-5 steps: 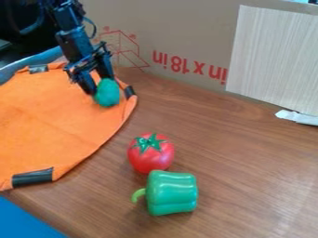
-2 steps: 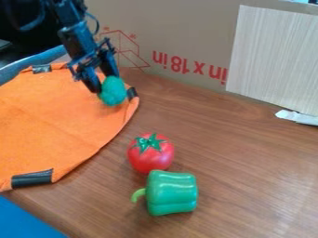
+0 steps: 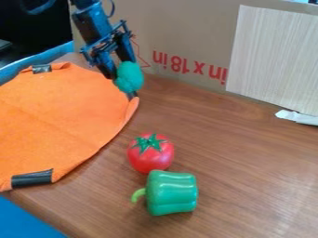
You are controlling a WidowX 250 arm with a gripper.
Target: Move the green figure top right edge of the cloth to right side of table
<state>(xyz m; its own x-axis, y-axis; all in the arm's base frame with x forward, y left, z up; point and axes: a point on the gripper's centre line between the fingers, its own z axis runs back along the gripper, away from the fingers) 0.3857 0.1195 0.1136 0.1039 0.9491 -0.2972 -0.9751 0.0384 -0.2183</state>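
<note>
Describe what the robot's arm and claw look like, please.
The arm is black with a bluish sheen and made of blocky segments. A thin, dark cable curves beside it near the top of the view. The claw is black too, with an angular, jointed-looking frame and two straight, narrow fingers. I can't make out any markings on either.

There is one claw [image 3: 121, 70] with one green figure [image 3: 129, 76] at its tips, and below it in the view, slightly to the right, one tomato [image 3: 151, 155] and one pepper [image 3: 173, 194]. One orange cloth [image 3: 59, 116] lies below and left of the claw, with three dark tape strips [image 3: 32, 178] along its edge: one just under the claw, one to its left, one well below. One cardboard sheet [image 3: 186, 28] is behind the claw, and one pale board [image 3: 273, 56] well to its right.
</note>
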